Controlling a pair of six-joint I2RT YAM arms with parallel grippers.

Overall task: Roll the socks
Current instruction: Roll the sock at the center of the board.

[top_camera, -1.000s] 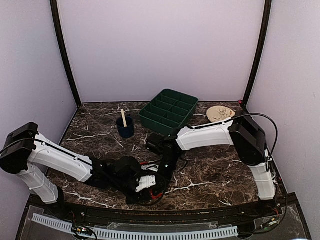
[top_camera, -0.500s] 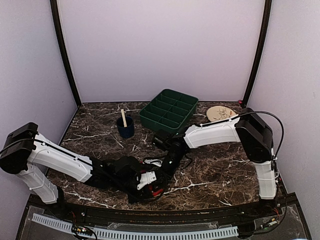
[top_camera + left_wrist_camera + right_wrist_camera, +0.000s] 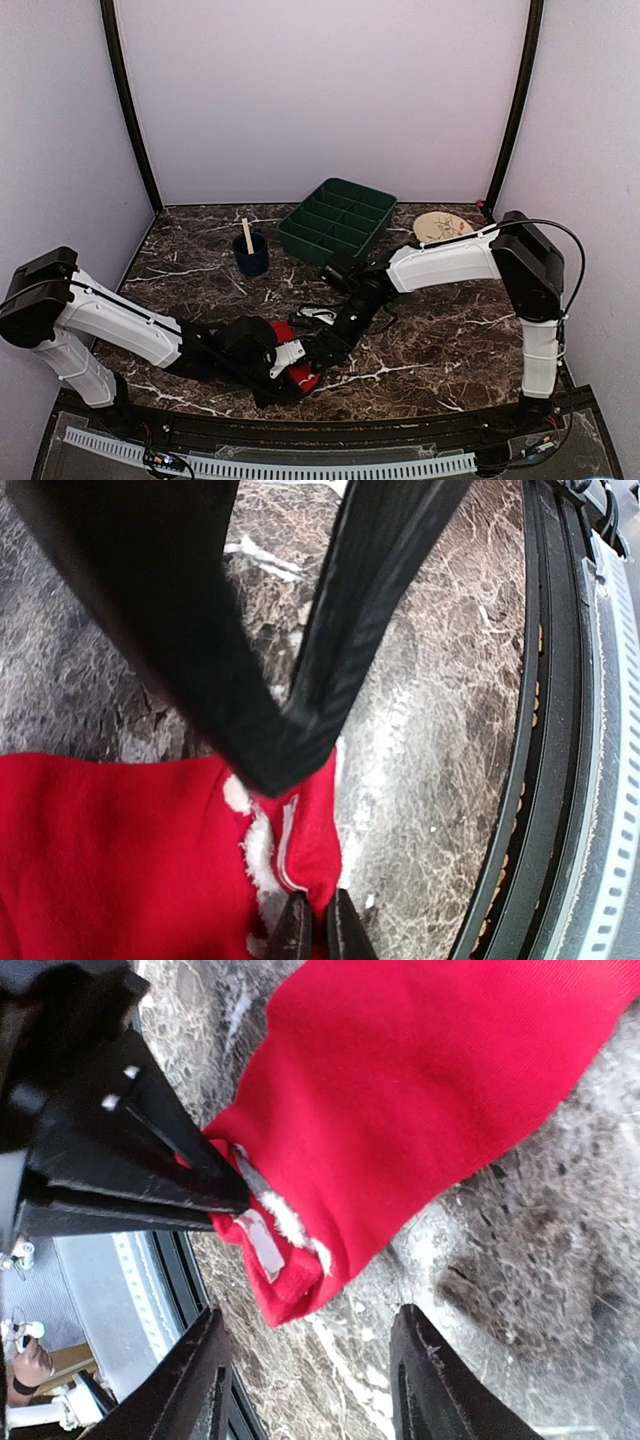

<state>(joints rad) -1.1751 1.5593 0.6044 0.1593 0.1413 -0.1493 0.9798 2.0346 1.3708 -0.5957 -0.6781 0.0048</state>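
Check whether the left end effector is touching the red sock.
Touching. The right wrist view shows the left end effector shut on the white-patched edge of the red sock, with fabric pinched between its fingers.

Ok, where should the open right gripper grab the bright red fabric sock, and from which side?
Probably the white-patched end of the red sock, next to where the shut left gripper pinches it. Come down from above with the right gripper straddling that edge: the rest lies flat on the marble table.
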